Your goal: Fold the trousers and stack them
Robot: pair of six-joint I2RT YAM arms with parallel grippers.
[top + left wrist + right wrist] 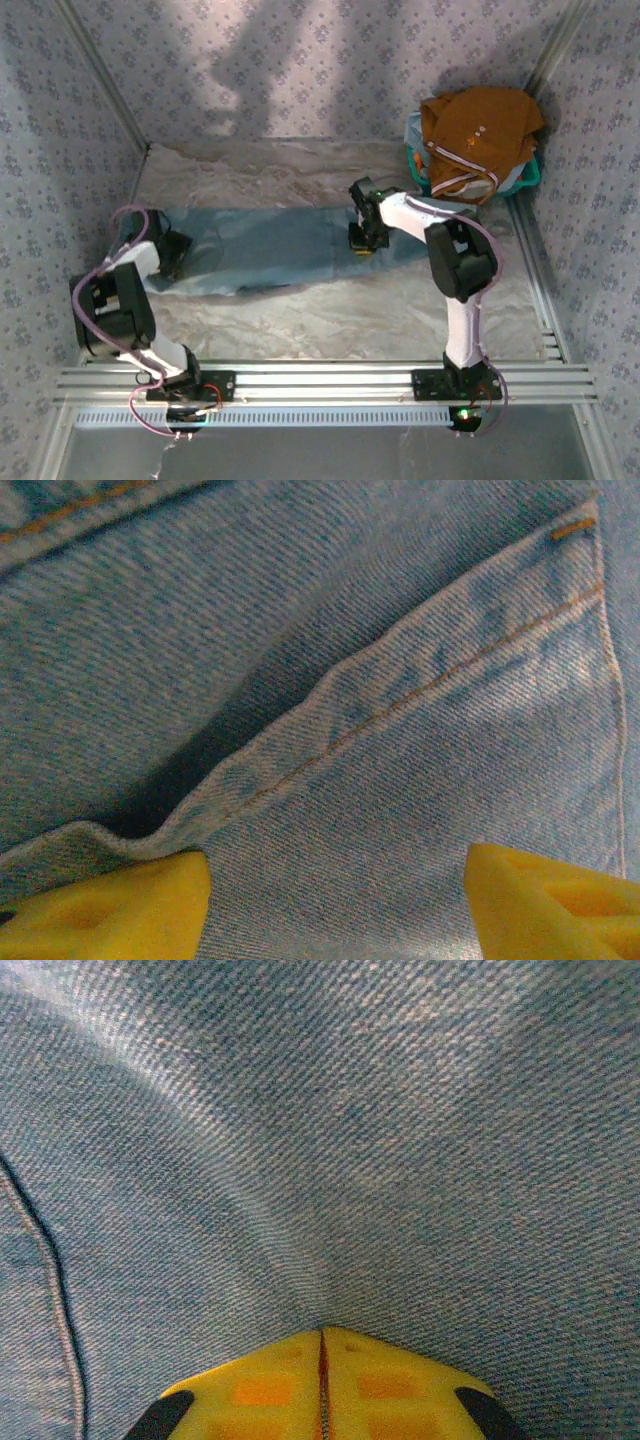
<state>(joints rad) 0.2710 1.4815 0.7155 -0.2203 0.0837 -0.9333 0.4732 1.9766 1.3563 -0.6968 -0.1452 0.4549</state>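
The right jaws are clenching a pinch of the trousers (350,1160); their two yellow fingertips (265,1385) are meeting along a thin line at the bottom of the right wrist view, and the denim's creases are running in toward that tip; a dark stitched seam (55,1300) is curving down the cloth to the left of them. The left jaws are standing released, holding nothing; their yellow fingertips (110,910) are sitting well apart at the lower corners of the left wrist view with flat denim lying between them; a hemmed edge with orange stitching (420,690) is crossing diagonally above them, lying over another layer of the cloth. Seen from above, the right jaws are pressing down on the trousers' (270,250) right half, right of the table's (300,320) middle; the left jaws are resting on the left end, near the table's left edge; the trousers are lying as one long flat band running left to right across the table's middle. An orange-brown garment (480,130) is heaping up in a teal basket (532,176) at the table's far right corner, apart from the trousers.
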